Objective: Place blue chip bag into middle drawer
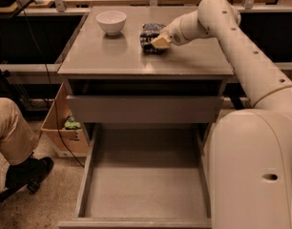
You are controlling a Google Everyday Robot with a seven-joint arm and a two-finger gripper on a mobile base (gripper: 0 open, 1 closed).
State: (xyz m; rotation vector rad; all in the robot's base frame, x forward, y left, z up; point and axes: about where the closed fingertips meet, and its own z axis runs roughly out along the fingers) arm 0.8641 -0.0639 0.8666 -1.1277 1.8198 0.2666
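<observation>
Gripper [160, 40] at right edge of blue chip bag [148, 34], bag lying roughly front-to-back, jaws' opening unclear

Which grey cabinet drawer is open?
The lower wide grey drawer tray, floor exposed; the grey drawer above shows only its front. Gripper is at the dark blue chip bag.

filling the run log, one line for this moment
gripper at blue chip bag on cabinet top | middle drawer open | bag not placed
</observation>
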